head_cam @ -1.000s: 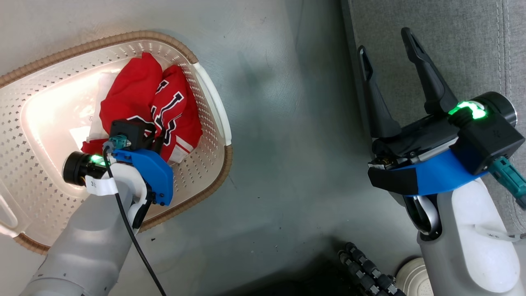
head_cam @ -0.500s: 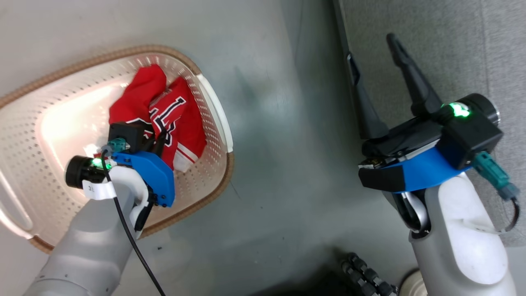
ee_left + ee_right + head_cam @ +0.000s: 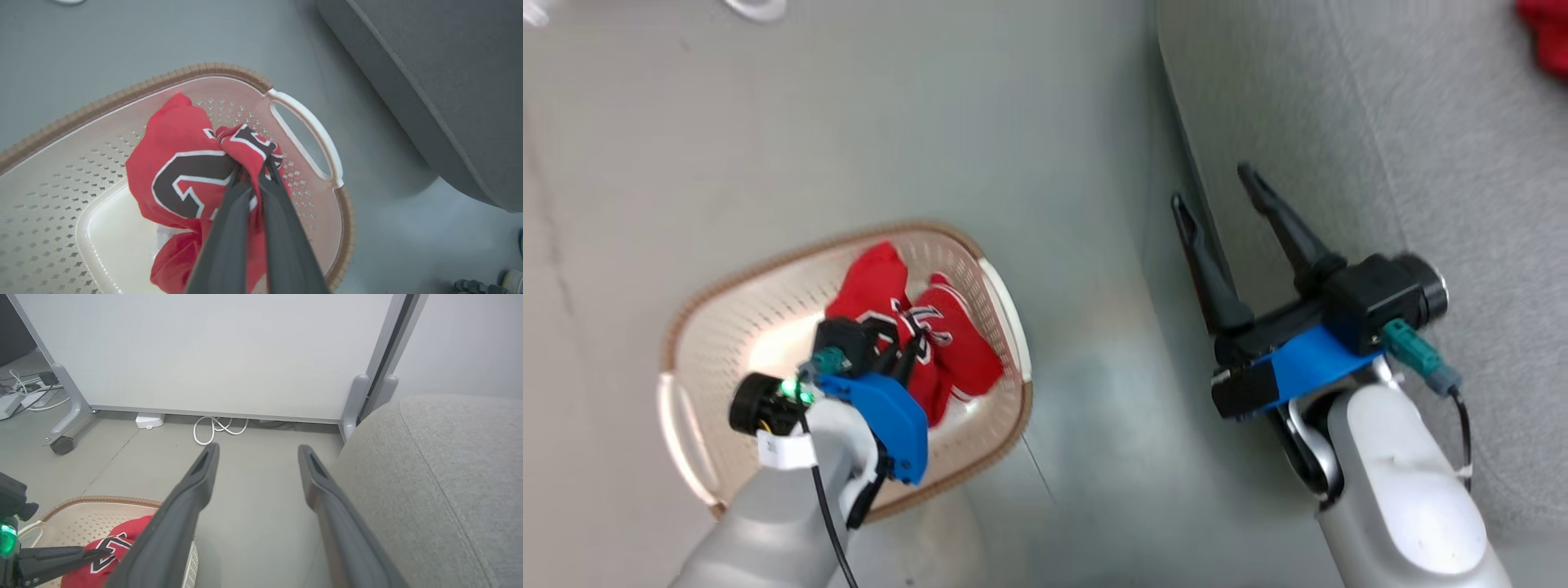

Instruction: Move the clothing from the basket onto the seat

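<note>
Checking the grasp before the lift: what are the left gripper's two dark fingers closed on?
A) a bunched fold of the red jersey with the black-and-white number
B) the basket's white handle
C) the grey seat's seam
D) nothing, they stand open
A: in the left wrist view the left gripper has its fingers pinched shut on a fold of the red thin-fabric jersey, over the cream-white perforated plastic basket.

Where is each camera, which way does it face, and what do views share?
Head view: from the head, down at the floor; left gripper shut on the red jersey in the laundry basket, open right gripper beside the grey seat.
Left wrist view: along its shut fingers, down into the basket.
Right wrist view: level over the floor toward a white partition, between its spread fingers.
Shared by all: basket, jersey, seat.
</note>
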Controlling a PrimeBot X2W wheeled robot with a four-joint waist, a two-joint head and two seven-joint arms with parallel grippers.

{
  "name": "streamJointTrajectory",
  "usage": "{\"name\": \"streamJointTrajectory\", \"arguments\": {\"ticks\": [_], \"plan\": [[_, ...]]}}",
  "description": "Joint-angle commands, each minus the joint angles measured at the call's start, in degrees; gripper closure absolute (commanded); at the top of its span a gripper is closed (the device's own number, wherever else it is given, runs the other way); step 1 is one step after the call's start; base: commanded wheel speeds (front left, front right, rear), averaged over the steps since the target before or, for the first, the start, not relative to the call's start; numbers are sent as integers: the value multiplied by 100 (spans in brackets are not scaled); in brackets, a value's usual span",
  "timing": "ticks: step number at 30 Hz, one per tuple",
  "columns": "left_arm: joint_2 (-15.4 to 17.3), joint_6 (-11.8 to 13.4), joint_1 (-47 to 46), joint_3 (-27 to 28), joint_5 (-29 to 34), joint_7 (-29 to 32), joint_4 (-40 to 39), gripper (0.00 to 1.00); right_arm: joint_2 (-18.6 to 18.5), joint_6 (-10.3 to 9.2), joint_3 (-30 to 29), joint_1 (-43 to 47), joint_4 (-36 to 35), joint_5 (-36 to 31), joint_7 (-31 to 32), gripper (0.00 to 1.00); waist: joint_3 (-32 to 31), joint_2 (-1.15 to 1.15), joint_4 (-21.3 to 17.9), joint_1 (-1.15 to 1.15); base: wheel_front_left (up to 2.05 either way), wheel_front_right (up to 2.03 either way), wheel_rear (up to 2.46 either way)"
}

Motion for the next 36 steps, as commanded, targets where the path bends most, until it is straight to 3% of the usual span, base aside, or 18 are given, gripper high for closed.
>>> {"name": "streamJointTrajectory", "arguments": {"ticks": [1,7,15,23,36], "plan": [[-32,-7,80,-43,-1,-23,-43,100,-17,0,-32,148,57,0,-4,0,-764,-1,320,1,0,0,0],[-76,-7,344,-312,-74,-53,-508,100,-15,0,-170,791,343,-32,190,0,-1935,-1,694,1,0,0,0],[-57,-7,449,-260,-82,-53,-1267,100,-15,0,-137,1329,279,88,431,0,-2809,-1,905,1,0,0,0],[-228,-7,220,-73,-75,-53,-1676,100,-15,0,-83,1650,170,150,620,0,-3292,-1,1007,1,0,0,0],[-386,-7,-344,-45,-125,-53,-1864,100,-15,0,71,1783,85,307,698,0,-3505,-1,1034,1,0,0,0]]}}
